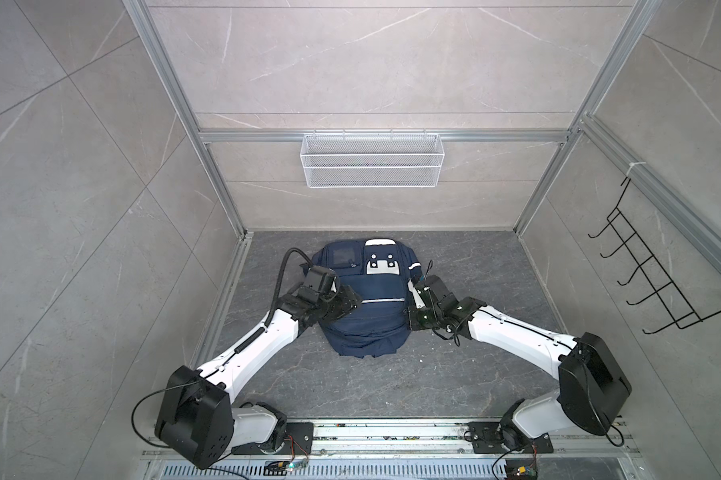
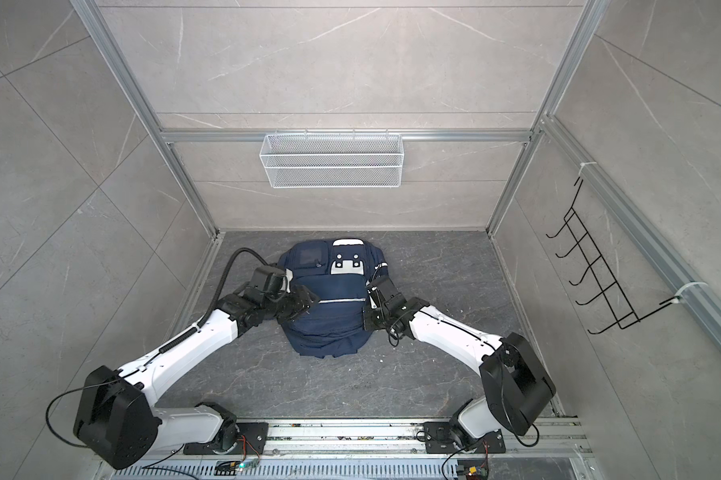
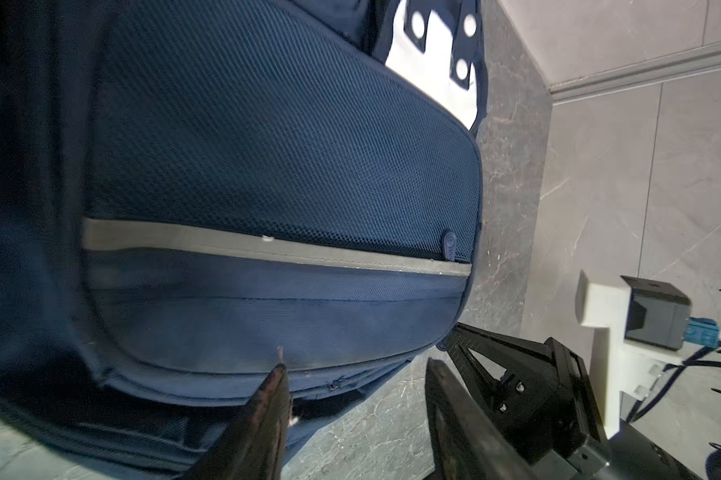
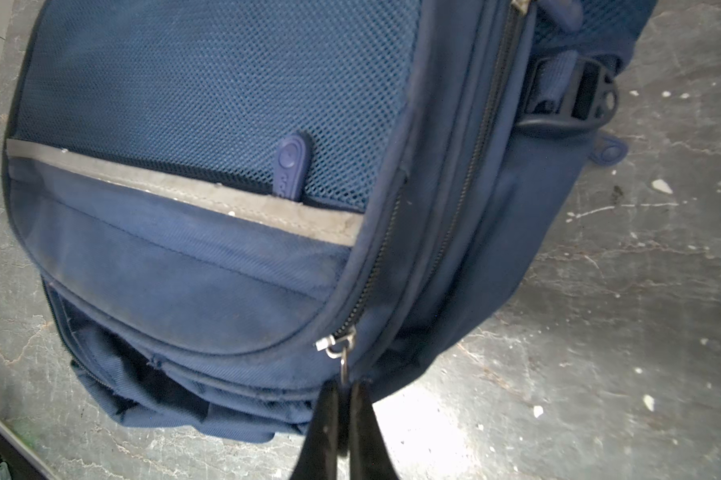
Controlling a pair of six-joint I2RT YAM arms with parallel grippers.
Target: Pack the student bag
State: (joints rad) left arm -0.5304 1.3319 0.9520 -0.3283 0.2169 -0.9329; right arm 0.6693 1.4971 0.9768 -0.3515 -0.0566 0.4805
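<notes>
Here, in both top views, the bag [image 1: 363,316] [image 2: 329,316] lies flat mid-table [image 1: 392,382]. In the left wrist view, the left gripper [image 3: 356,374] has its fingers spread beside the bag's lower edge. In the right wrist view, the right gripper [image 4: 345,388] pinches the zip pull [image 4: 342,353].

The left arm [image 1: 263,332] and right arm [image 1: 517,328] wore glossy white shells on their long links, with boxy matte-black housings [image 1: 192,419] at the joints low in both top views. A ribbed black hose [image 1: 282,270] ran along the left arm. Thin black cables [image 1: 136,415] curved near the black base plates [image 1: 305,432], beside red and orange wires [image 1: 293,448].

The left pincer [image 3: 356,365] had dark, scuffed fingers [image 3: 267,415]. The right pincer [image 4: 345,388] was slim and black. At the lower right of the left wrist view its trussed side showed small screws [image 3: 519,386], next to a white bracket [image 3: 600,307] with a dark boxy camera [image 3: 654,316] and a blue plug [image 3: 701,332].
</notes>
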